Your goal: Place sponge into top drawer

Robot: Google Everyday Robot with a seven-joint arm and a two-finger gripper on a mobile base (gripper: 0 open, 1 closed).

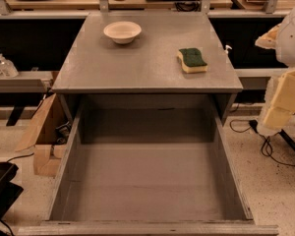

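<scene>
The sponge is seen lying flat, green side up, on the counter, toward its right front corner and untouched by anything. A pale bowl is set on the counter toward its rear left, well apart from the sponge. The drawer stands pulled fully out below the counter's front edge, and nothing is seen on its grey bottom. The claw is found off the counter's right side, beyond the edge and higher than the top, only partly in view; whether it is open or closed cannot be told, but the sponge is plainly not held by it. The task is therefore judged to be at its first step, the reach for the sponge, with nothing yet grasped. For the next move, the claw would need to be carried in over the counter's right edge and lowered squarely over the sponge. The counter's edge would have to be cleared on the way in, and the bowl is far enough off to be left undisturbed.
</scene>
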